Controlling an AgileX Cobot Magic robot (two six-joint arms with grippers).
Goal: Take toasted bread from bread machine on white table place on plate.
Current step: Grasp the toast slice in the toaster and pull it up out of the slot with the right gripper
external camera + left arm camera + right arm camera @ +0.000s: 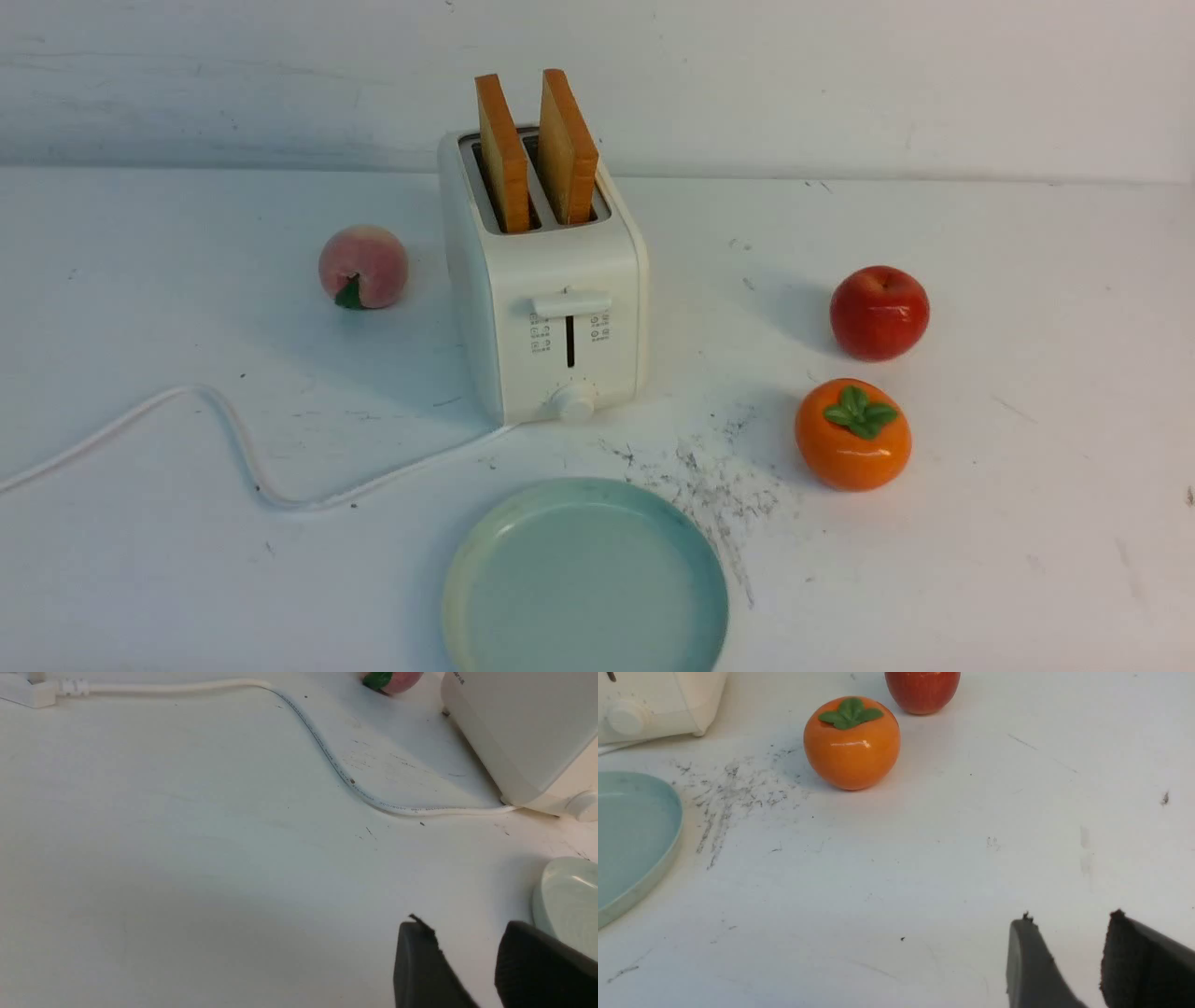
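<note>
— Plate (585, 583), pale blue-green with a cream rim: nearest you, flat on the white desk (1027, 579), just in front of the bread machine (551, 308).
— And the toasted bread (502, 154)?
— Two slices, both upright in the bread machine, one per slot, their upper halves standing clear. Orange-brown crust edges face you.
— My tools?
— Your left tool (465, 933): released, jaws parted over bare desk, close beside the plate's rim. Your right tool (1069, 924): likewise released, jaws parted, low over the desk, well apart from the fruit.
— Other stock?
— Peach (363, 267), left of the bread machine. Red apple (879, 313) to its right, with an orange persimmon (852, 434) just in front of the apple. White cord (163, 689), winding leftward from the bread machine's base. Dark scuffs (719, 485) lie between plate and persimmon.
</note>
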